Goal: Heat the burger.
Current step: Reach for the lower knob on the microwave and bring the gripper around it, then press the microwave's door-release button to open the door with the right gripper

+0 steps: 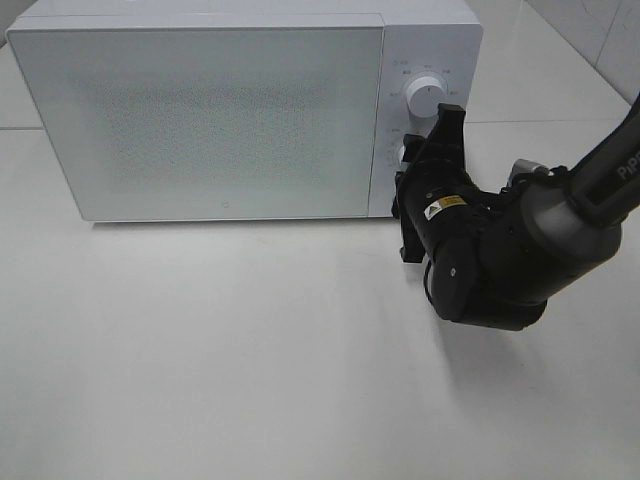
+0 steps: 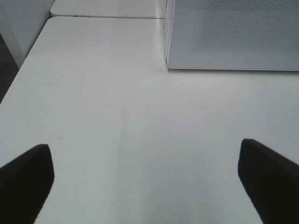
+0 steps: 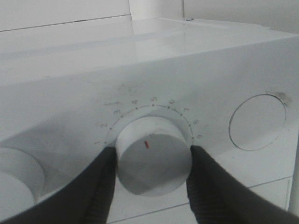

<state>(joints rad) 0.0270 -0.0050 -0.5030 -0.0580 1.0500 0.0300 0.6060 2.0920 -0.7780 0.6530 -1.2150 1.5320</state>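
Observation:
The burger is out of view; the white microwave (image 1: 200, 120) stands with its door closed. My right gripper (image 1: 415, 160) is at the control panel, its two black fingers (image 3: 98, 186) shut on the white timer dial (image 3: 152, 156), one on each side. The dial's red mark points up toward the printed numbers. In the exterior high view the dial (image 1: 403, 152) is mostly hidden behind the gripper. My left gripper (image 2: 147, 179) hangs open over bare white table (image 2: 117, 116) to the left of the microwave (image 2: 233, 32), with nothing between its fingers. It does not show in the exterior high view.
A second white knob (image 1: 427, 97) sits above the gripped dial on the panel. A round recessed button (image 3: 257, 122) lies beside the dial. The right arm's bulky black wrist (image 1: 500, 260) hovers in front of the panel. White table (image 1: 250, 350) stretches in front of the microwave.

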